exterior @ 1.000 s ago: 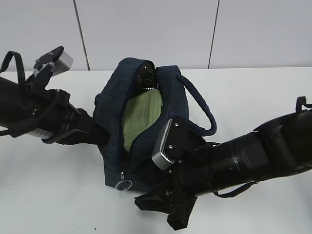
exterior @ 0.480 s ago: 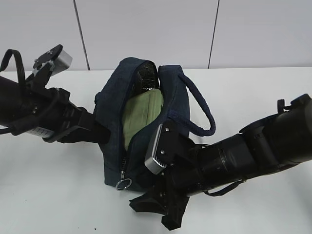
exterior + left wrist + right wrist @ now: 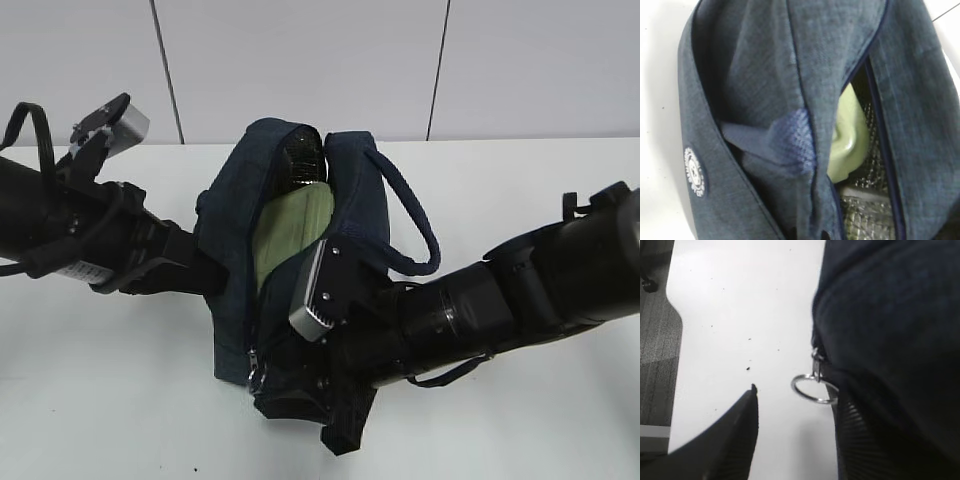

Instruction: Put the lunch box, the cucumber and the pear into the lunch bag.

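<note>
Your left gripper (image 3: 205,272), at nine o'clock, is pinched tight on the dark navy fabric lunch bag (image 3: 235,225) at centre. The sage-green lidded lunch box (image 3: 290,225) sits inside. At five o'clock, your right gripper (image 3: 795,432) stands half-open around the metal ring pull (image 3: 814,390), gripping nothing.

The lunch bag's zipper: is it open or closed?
Open. The lunch bag gapes along its top, showing the green lunch box inside; the ring pull sits at the near end.
</note>
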Robot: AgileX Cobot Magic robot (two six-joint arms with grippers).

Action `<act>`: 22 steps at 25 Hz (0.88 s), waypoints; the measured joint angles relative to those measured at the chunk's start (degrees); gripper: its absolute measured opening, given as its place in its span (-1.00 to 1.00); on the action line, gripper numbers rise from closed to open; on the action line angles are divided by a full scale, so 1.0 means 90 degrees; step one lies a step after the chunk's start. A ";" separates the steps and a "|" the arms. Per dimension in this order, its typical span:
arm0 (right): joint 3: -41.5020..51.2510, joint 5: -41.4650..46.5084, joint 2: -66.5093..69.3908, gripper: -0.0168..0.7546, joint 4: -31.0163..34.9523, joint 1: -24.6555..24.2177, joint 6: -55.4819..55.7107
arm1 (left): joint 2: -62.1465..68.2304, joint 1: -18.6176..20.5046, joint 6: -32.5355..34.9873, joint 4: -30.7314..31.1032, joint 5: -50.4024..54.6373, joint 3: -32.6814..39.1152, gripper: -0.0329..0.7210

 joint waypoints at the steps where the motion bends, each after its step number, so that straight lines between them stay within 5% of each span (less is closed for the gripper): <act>1: -0.0057 0.0000 0.0011 0.09 0.0000 0.0000 0.0000 | 0.0000 0.0000 0.0000 0.0000 0.0000 0.0000 -0.94; 22: -0.0185 -0.0414 -0.0146 0.09 -0.0990 0.0000 0.0301 | 0.0000 0.0000 0.0000 0.0000 0.0000 -0.0001 -0.94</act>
